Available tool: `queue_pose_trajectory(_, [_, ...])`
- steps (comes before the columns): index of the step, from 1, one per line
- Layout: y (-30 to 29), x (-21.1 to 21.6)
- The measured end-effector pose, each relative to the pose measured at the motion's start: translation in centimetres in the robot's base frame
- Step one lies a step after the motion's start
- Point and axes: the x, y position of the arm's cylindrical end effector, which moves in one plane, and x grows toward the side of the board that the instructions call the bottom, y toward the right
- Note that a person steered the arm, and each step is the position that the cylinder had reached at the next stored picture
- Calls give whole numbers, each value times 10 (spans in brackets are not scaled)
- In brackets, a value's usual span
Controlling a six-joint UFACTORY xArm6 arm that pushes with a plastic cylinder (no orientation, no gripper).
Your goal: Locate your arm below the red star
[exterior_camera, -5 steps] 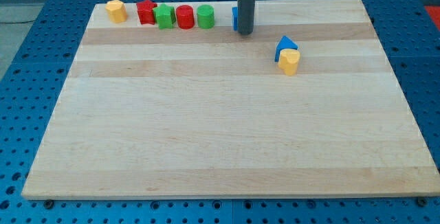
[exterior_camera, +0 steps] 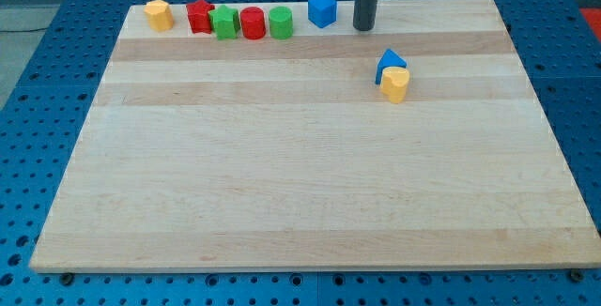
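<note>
The red star sits near the board's top left, second in a row of blocks. My tip touches the board near the top edge, right of the blue cube and far to the right of the red star. The row reads from the view's left: yellow block, red star, green block, red cylinder, green cylinder.
A blue triangular block and a yellow block touch each other at the view's right, below my tip. The wooden board lies on a blue perforated table.
My tip has moved to the right and slightly up, uncovering the blue cube it was hiding. No block has moved.
</note>
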Motion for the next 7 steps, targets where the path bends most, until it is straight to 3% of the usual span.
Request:
queue_pose_trajectory(2, [-16,8])
queue_pose_trajectory(5, [-216,66])
queue_pose_trajectory(6, [-267,57])
queue_pose_trajectory(7, [-275,40])
